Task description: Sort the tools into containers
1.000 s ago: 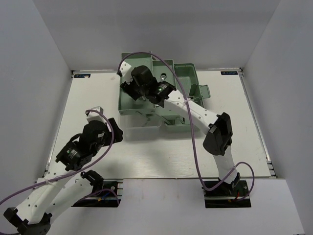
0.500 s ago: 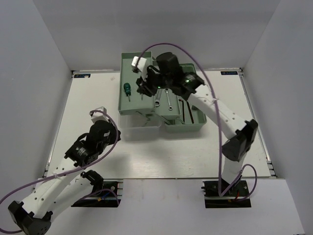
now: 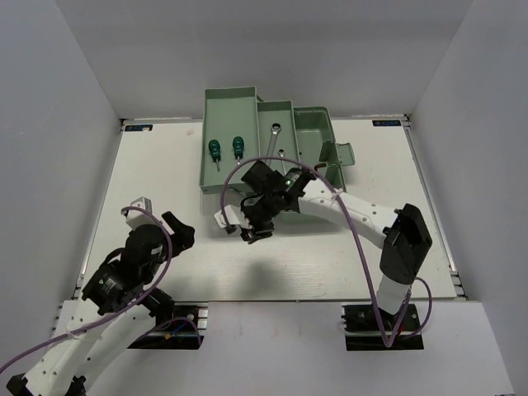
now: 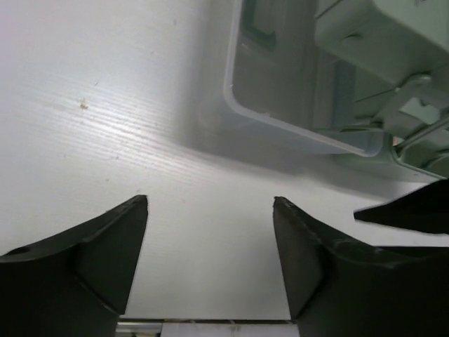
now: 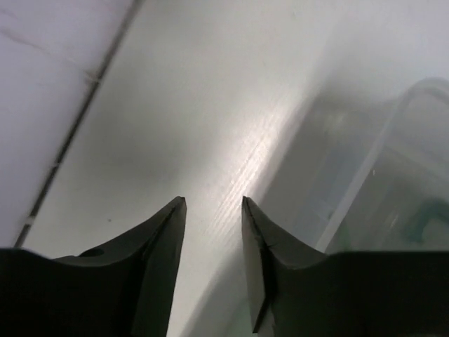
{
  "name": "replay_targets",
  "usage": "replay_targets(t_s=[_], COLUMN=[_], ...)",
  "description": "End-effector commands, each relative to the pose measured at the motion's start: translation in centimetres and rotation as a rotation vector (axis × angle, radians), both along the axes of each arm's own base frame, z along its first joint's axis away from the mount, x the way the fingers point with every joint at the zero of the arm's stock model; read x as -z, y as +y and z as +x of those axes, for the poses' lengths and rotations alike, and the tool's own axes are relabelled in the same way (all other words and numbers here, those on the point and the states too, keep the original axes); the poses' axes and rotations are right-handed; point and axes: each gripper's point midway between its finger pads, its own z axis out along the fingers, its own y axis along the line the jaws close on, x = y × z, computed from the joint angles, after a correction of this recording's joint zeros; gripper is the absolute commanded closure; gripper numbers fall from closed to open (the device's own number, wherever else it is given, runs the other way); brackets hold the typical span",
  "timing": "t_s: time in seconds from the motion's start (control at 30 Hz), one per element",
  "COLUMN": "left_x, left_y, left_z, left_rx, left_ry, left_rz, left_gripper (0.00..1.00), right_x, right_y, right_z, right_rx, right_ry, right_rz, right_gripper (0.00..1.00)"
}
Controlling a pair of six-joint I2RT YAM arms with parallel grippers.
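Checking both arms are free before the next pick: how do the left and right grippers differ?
The left gripper is spread wide; the right gripper shows a narrower gap. The left gripper hangs over bare table, short of the toolbox; the right gripper is right beside a clear bin. Both are empty.

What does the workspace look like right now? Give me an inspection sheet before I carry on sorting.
Surface: white table, no spills seen.
Job's things: green toolbox open at the far edge; two screwdrivers in its left tray, wrench in the middle tray; clear bin on the near side.
Clutter: nothing seen.
End effectors: left end effector open, empty, over the table; right end effector slightly apart, empty, beside the bin.
Cables: purple cable looped off the right arm, another off the left.
Surroundings: white walls on three sides.
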Motion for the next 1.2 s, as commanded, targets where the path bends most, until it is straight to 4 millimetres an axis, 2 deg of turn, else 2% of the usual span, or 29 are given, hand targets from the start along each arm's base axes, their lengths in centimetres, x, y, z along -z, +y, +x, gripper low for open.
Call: replay_targets(t_s=[0.0, 0.03, 0.07, 0.13, 0.17, 0.23, 0.3, 0.33, 0.37, 0.4, 0.47, 0.5, 0.57, 0.6, 0.63, 0.7, 0.77, 0.8, 0.83, 0.87, 0.9, 0.93, 0.97, 1.07, 1.13, 1.17], left_x=[0.3, 0.2, 0.2, 0.6, 0.7, 0.7, 0.3, 0.3, 0.2, 0.2, 0.5, 0.3, 0.8, 1.3, 1.8, 2.2, 3.2, 3.8, 4.1, 4.3, 6.1, 6.7, 8.2, 10.3, 11.0, 11.1], left_y=[1.1, 1.3, 1.3, 1.5, 1.3, 1.3, 1.4, 1.4, 1.4, 1.4, 1.5, 1.5, 1.4, 1.4, 1.5, 1.0, 0.6, 0.3, -0.3, -1.0, -1.5, -2.3, -3.0, -4.5, -5.0, -5.5], left_z=[-0.8, -0.7, -0.7, -0.7, -0.8, -0.8, -0.9, -0.9, -1.0, -1.0, -1.2, -1.2, -1.5, -1.5, -1.7, -1.8, -2.0, -2.0, -2.1, -1.8, -1.9, -2.1, -1.8, -1.2, -0.8, 0.0], left_rx=[-0.069, -0.083, -0.083, -0.096, -0.089, -0.089, -0.088, -0.088, -0.088, -0.088, -0.102, -0.107, -0.12, -0.127, -0.133, -0.136, -0.142, -0.139, -0.121, -0.116, -0.105, -0.075, -0.078, -0.058, -0.055, -0.047], left_ry=[0.053, 0.062, 0.062, 0.08, 0.083, 0.083, 0.066, 0.066, 0.059, 0.059, 0.065, 0.059, 0.075, 0.087, 0.097, 0.117, 0.149, 0.155, 0.164, 0.163, 0.191, 0.207, 0.224, 0.232, 0.234, 0.203], left_rz=[-0.005, 0.001, 0.001, 0.011, 0.007, 0.007, -0.006, -0.006, -0.011, -0.011, -0.031, -0.046, -0.075, -0.077, -0.079, -0.115, -0.145, -0.16, -0.185, -0.223, -0.23, -0.263, -0.294, -0.355, -0.375, -0.397], left_gripper=[0.17, 0.13, 0.11, 0.11, 0.11, 0.1, 0.1, 0.1, 0.1, 0.1, 0.1, 0.1, 0.1, 0.1, 0.1, 0.1, 0.1, 0.1, 0.1, 0.1, 0.11, 0.11, 0.14, 0.23, 0.38, 0.45], right_x=[-0.6, 0.3, 0.4, 0.3, 0.6, 0.1, 0.5, 1.4, 1.0, 2.3, 2.9, 4.3, 4.7, 6.0, 5.9, 6.0, 6.1, 5.9, 5.3, 5.2, 4.2, 3.7, 2.9, 0.4, -2.0, -2.5], right_y=[2.7, 2.5, 3.2, 4.0, 4.5, 5.2, 6.1, 6.6, 6.7, 7.1, 7.6, 7.7, 8.3, 8.2, 8.6, 9.0, 9.0, 9.2, 9.2, 9.1, 9.4, 9.2, 9.3, 9.3, 9.4, 9.3], right_z=[4.8, 5.9, 6.3, 6.7, 7.6, 8.2, 8.5, 8.5, 9.1, 9.0, 9.0, 9.1, 9.2, 9.6, 10.0, 10.6, 10.8, 10.6, 10.4, 10.3, 10.2, 10.1, 10.0, 9.8, 9.9, 9.8], right_rx=[0.233, 0.274, 0.307, 0.335, 0.38, 0.416, 0.43, 0.427, 0.452, 0.44, 0.428, 0.426, 0.428, 0.443, 0.452, 0.471, 0.477, 0.47, 0.465, 0.463, 0.46, 0.456, 0.456, 0.467, 0.483, 0.487], right_ry=[-0.21, -0.251, -0.264, -0.305, -0.33, -0.379, -0.395, -0.397, -0.426, -0.427, -0.441, -0.439, -0.454, -0.469, -0.481, -0.492, -0.477, -0.469, -0.465, -0.459, -0.45, -0.449, -0.448, -0.44, -0.442, -0.435], right_rz=[0.058, 0.034, 0.05, 0.056, 0.057, 0.062, 0.06, 0.044, 0.053, 0.033, 0.022, -0.003, -0.001, -0.031, -0.015, -0.017, -0.016, -0.014, -0.005, -0.007, 0.014, 0.017, 0.027, 0.062, 0.104, 0.108], right_gripper=[0.54, 0.52, 0.47, 0.47, 0.46, 0.46, 0.46, 0.46, 0.46, 0.45, 0.45, 0.45, 0.45, 0.45, 0.45, 0.48, 0.64, 0.75, 0.92, 0.98, 1.0, 1.0, 1.0, 1.0, 1.0, 1.0])
